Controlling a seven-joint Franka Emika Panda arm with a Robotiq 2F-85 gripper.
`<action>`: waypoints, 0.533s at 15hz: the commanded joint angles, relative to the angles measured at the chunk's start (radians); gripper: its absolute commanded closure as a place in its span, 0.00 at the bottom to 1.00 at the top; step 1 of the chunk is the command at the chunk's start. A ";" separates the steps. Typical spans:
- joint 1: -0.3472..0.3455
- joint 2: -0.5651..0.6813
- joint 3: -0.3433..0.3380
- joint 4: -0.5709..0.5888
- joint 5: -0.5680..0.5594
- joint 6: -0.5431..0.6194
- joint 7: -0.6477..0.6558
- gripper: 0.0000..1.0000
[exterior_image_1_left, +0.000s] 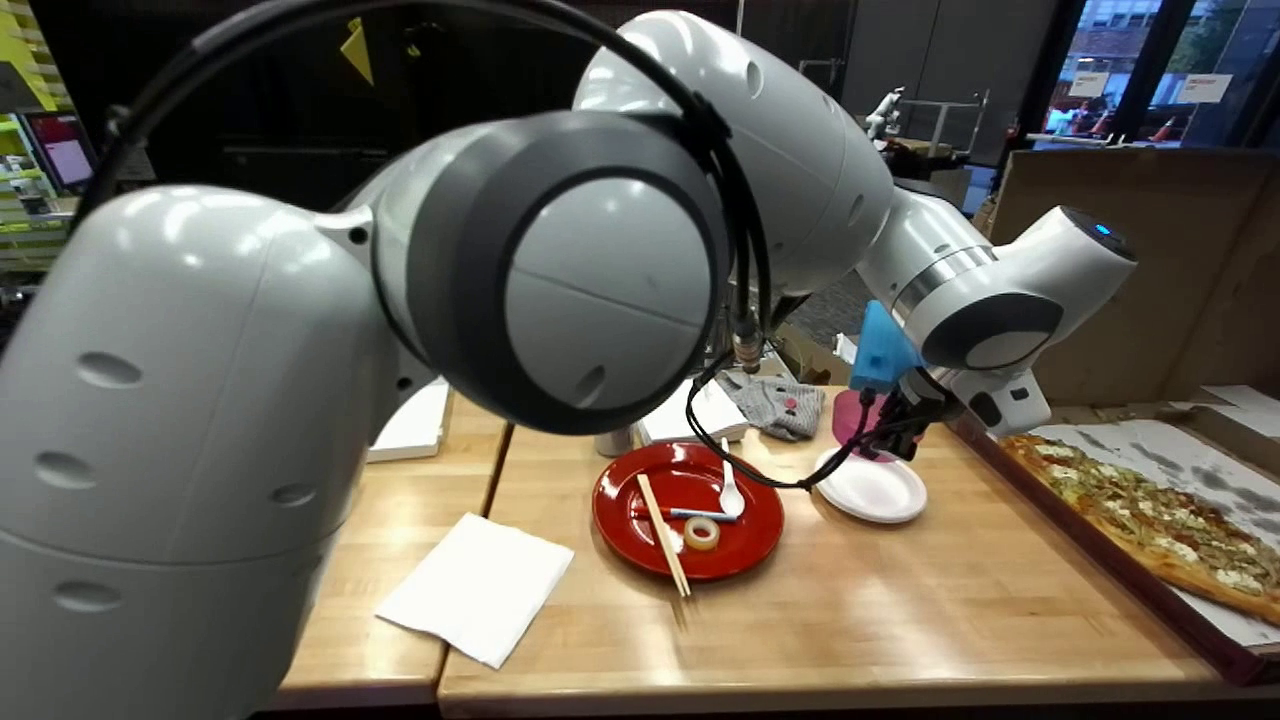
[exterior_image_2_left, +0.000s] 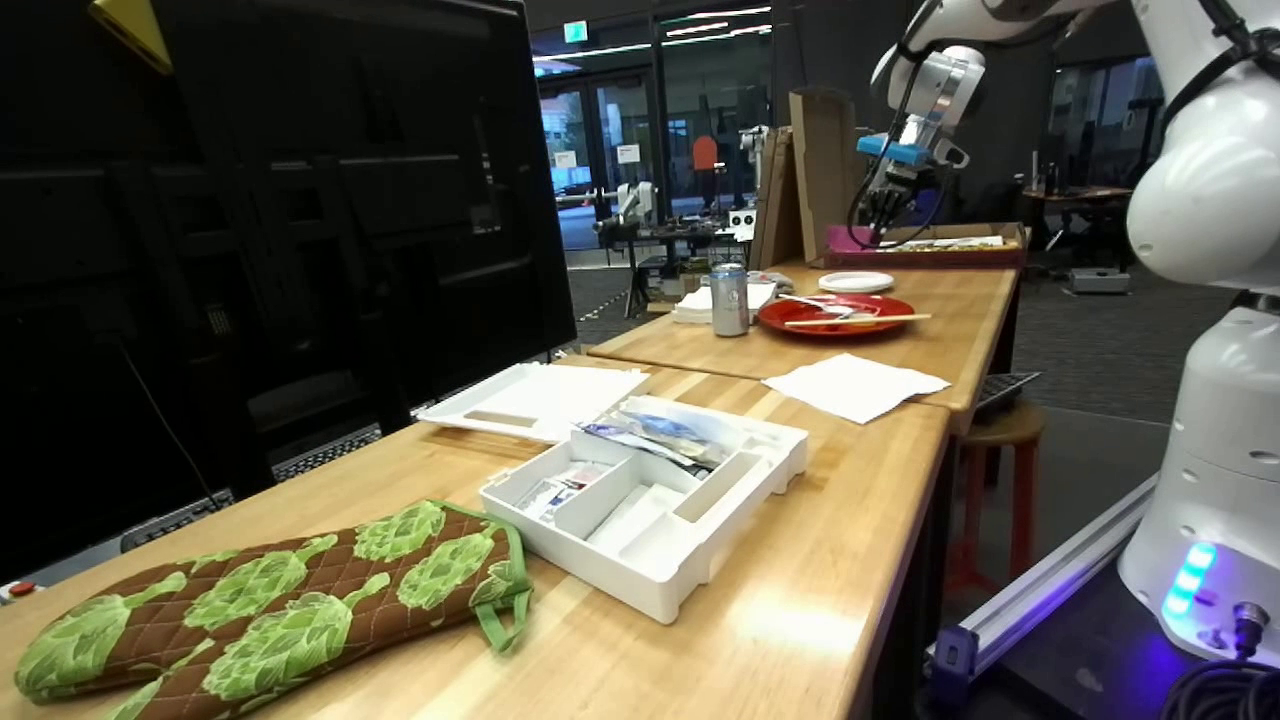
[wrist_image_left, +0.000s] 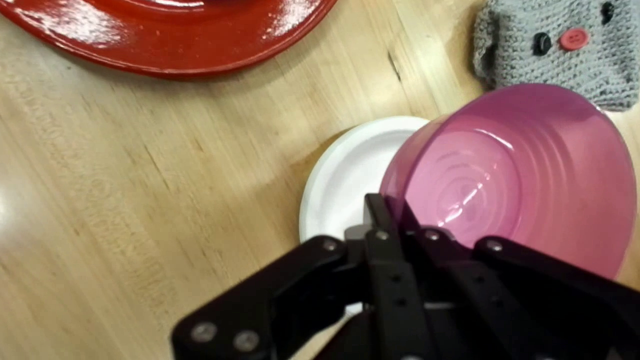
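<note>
- Between the tips of the gripper (wrist_image_left: 392, 212): bowl (wrist_image_left: 510, 175), one, pink, translucent, nipped by its rim.
- Gripper: one, black, clenched on the bowl, the rim running between its two fingers.
- Place of the bowl: its body extends to the right of and beyond the fingers in the wrist view, inside and ringed base showing; raised off the table (exterior_image_1_left: 950, 600) in an exterior view.
- White plate (wrist_image_left: 345, 185): one, round, on the table, partly hidden behind the bowl and gripper in the wrist view; near the bowl in both exterior views.
- Knit (wrist_image_left: 555, 65): one, grey, with black and pink buttons, on the table just past the bowl's upper edge in the wrist view.
- Red plate (exterior_image_1_left: 752, 540): one, glossy, near the white plate.
- On the red plate: chopsticks (exterior_image_1_left: 664, 537), overhanging the rim; spoon (exterior_image_1_left: 732, 497), white; pen (exterior_image_1_left: 690, 513), crossed by the chopsticks; tape (exterior_image_1_left: 701, 546), one roll.
- Stack (exterior_image_1_left: 722, 415): white, paper-like, beside the knit.
- Can (exterior_image_2_left: 730, 300): one, silver, upright, next to the stack.
- Napkin (exterior_image_1_left: 478, 588): one, white, flat, the red plate lying between it and the bowl.
- Pizza (exterior_image_1_left: 1150, 510): topped, inside a box (exterior_image_1_left: 1110, 556) at the table's end.
- Case (exterior_image_2_left: 580, 560): one, white, divided, holding packets (exterior_image_2_left: 665, 430), well apart from the gripper.
- Tray (exterior_image_2_left: 550, 395): one, white, next to the case.
- Mitt (exterior_image_2_left: 290, 605): one, brown with green pattern, just beside the case.
</note>
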 joint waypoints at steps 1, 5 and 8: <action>0.006 0.038 -0.003 0.050 -0.048 0.012 0.068 0.99; 0.006 0.066 0.010 0.062 -0.093 0.030 0.100 0.99; 0.005 0.088 0.022 0.070 -0.105 0.042 0.110 0.99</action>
